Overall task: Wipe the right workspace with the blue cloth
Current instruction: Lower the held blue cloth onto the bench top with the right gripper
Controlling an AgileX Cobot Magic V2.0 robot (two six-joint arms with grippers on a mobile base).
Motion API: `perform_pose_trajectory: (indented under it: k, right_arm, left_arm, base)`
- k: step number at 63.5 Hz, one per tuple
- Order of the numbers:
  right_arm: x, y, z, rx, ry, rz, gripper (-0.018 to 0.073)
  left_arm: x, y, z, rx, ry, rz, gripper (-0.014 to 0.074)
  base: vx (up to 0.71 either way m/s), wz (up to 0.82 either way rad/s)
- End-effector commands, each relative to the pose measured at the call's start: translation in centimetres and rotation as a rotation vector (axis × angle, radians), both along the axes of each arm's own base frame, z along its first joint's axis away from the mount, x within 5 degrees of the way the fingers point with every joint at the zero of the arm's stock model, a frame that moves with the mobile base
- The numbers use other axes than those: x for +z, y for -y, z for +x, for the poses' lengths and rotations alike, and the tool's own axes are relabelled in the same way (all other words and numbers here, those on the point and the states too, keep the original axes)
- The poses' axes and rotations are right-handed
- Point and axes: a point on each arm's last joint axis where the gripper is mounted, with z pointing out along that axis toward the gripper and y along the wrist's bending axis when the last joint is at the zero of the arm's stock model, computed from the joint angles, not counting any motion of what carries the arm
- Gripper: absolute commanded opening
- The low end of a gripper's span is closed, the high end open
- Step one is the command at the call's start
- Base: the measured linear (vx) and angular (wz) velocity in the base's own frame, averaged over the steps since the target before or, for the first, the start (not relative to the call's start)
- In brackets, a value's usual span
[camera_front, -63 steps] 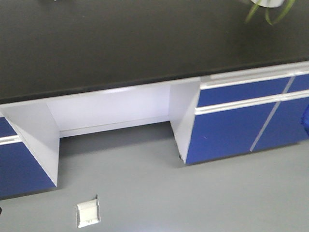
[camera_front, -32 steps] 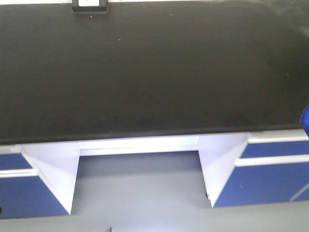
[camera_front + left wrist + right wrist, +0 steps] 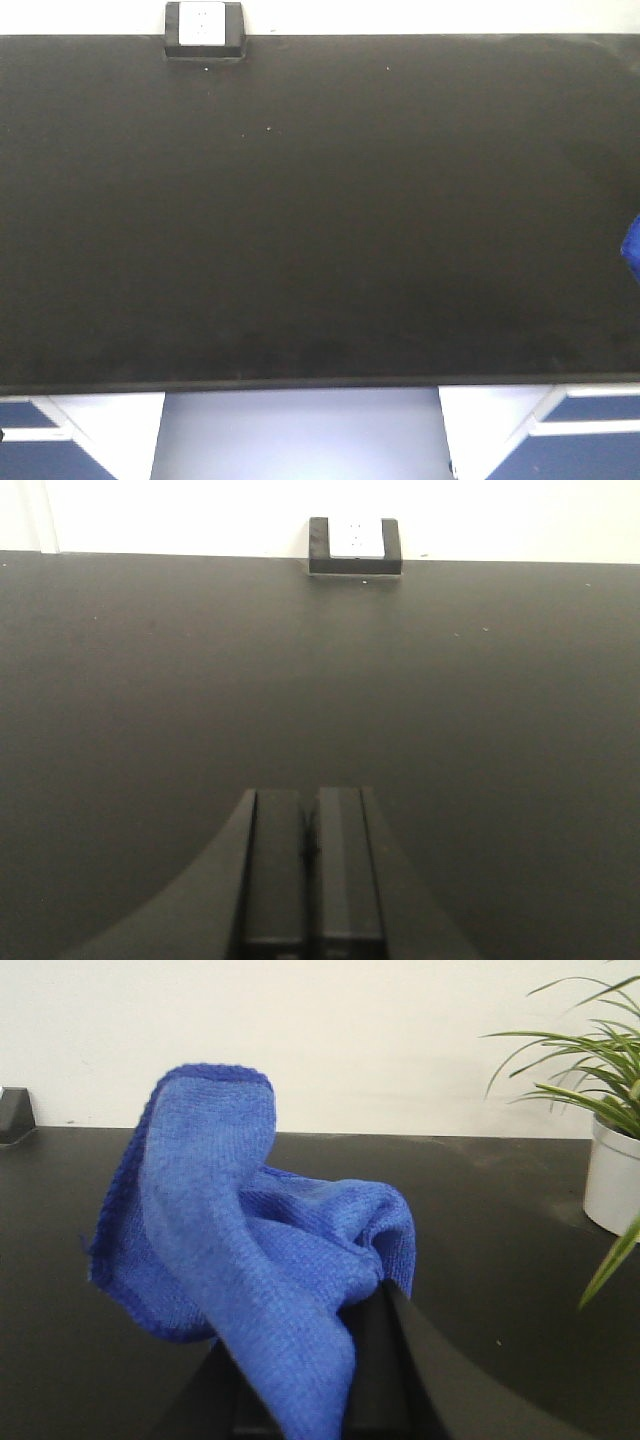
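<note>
Right wrist view: blue cloth (image 3: 240, 1260), seemingly soft and light, pinched at one fold by closed right jaws over black surface (image 3: 480, 1220); left jaws closed, empty.

Stock — one wide matte black countertop (image 3: 320, 250), one small black box with a white socket face (image 3: 204, 30), one crumpled royal-blue soft fabric cloth (image 3: 230, 1260), one long-leaved green plant in a white pot (image 3: 610, 1180).

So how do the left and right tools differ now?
The left tool is shut and empty; the right tool is shut on the blue cloth. The left tool faces the socket box; the right tool has a potted plant to its side. Both look out over the black countertop.
</note>
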Motion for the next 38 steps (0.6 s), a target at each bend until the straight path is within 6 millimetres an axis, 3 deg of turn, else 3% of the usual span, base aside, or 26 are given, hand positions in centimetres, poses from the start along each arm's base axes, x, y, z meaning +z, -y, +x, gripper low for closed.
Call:
perform_pose_trajectory:
  k: [1,38]
  right_arm:
    - [1.81,0.11,0.08,-0.011,0.11,-0.014,-0.0003]
    - [1.81,0.11,0.08,-0.011,0.11,-0.014,-0.0003]
  left_arm:
    - [-0.24,0.13,0.1,-0.014,0.063,-0.009,-0.0006]
    - [-0.24,0.13,0.1,-0.014,0.063,-0.009,-0.0006]
  base:
    - [0.2,0.06]
    - [0.06,0.02]
